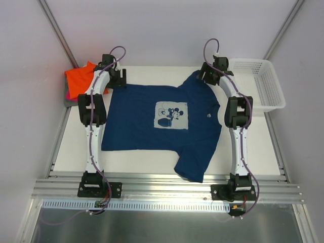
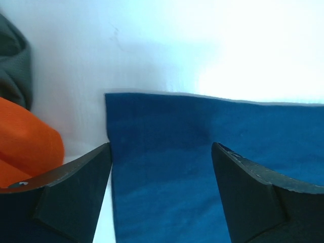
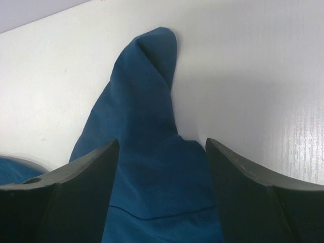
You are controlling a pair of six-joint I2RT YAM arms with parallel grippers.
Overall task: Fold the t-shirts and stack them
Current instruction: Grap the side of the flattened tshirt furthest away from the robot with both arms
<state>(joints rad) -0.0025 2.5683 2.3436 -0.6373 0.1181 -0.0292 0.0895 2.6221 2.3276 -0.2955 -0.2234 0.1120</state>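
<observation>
We see the navy t-shirt (image 1: 136, 126) spread flat, print up, across the middle of the white table (image 1: 147, 162). Our left gripper (image 2: 161, 147) stands wide over the shirt's far hem corner. Our right gripper (image 3: 162, 144) stands wide over the far sleeve. An orange tee (image 1: 81, 80) tops a folded pile at the far left, with grey cloth (image 2: 12, 66) beneath it. The white lattice basket (image 1: 276, 86) sits at the far right, just beside the right arm.
</observation>
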